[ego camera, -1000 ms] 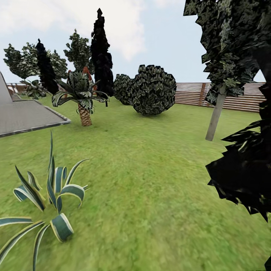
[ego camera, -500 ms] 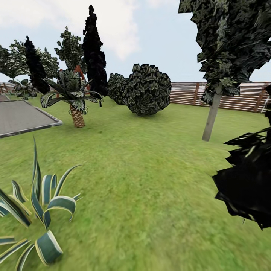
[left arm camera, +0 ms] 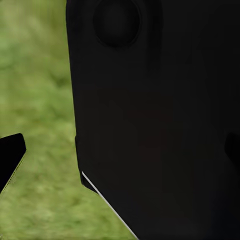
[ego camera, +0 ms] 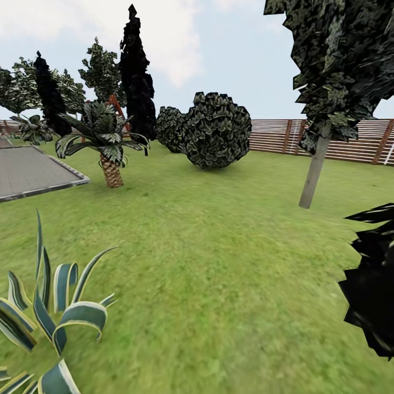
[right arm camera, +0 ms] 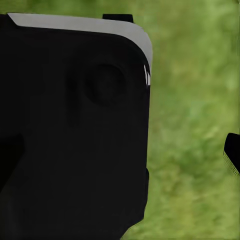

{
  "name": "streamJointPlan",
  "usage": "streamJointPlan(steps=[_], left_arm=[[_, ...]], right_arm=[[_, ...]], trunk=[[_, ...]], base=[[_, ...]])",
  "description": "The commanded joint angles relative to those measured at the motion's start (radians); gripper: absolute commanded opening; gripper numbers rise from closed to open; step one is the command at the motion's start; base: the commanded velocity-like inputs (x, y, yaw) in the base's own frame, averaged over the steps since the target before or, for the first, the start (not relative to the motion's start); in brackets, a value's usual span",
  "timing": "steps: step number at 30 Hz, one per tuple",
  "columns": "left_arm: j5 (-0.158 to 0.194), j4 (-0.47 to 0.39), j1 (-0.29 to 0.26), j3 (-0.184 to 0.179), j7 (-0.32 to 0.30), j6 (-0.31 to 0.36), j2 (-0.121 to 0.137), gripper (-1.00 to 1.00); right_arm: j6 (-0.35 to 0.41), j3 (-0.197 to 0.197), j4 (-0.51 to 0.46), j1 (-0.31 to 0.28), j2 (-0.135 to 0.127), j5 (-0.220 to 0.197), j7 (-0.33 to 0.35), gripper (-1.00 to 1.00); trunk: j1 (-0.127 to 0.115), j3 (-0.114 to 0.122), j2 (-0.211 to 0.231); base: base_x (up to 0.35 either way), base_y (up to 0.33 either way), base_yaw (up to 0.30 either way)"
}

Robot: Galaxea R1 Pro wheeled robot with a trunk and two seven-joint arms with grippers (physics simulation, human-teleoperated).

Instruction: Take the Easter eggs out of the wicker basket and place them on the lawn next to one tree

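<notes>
With only the lawn (ego camera: 219,262) and the tree (ego camera: 314,169) visible, the eggs would likely handle light, smooth and slippery, best held around the middle; either gripper's state cannot be told.

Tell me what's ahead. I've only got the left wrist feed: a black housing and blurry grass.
Observer: The head view has open lawn stretching ahead, and a tree with a thin pale trunk stands on it ahead to the right.
Operator: What's behind that tree?
Observer: A brown fence of horizontal slats runs across behind it.
Operator: Anything close to us?
Observer: A striped spiky plant sits very near at the head view's lower left.
</notes>
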Motion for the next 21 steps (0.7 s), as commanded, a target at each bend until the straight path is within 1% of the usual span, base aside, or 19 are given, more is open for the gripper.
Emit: streamJointPlan(steps=[1,21], left_arm=[[0.000,-0.002,0.001,0.000,0.000,0.001,0.000,1.00],[0.000,-0.002,0.001,0.000,0.000,0.001,0.000,1.00]], right_arm=[[0.000,0.000,0.001,-0.001,0.000,0.001,-0.001,1.00],[0.000,0.000,0.001,-0.001,0.000,0.001,-0.001,1.00]], trunk=[[0.001,-0.001,0.000],[0.001,-0.001,0.000]], base=[[0.340,0.007,0.000],[0.341,0.001,0.000]])
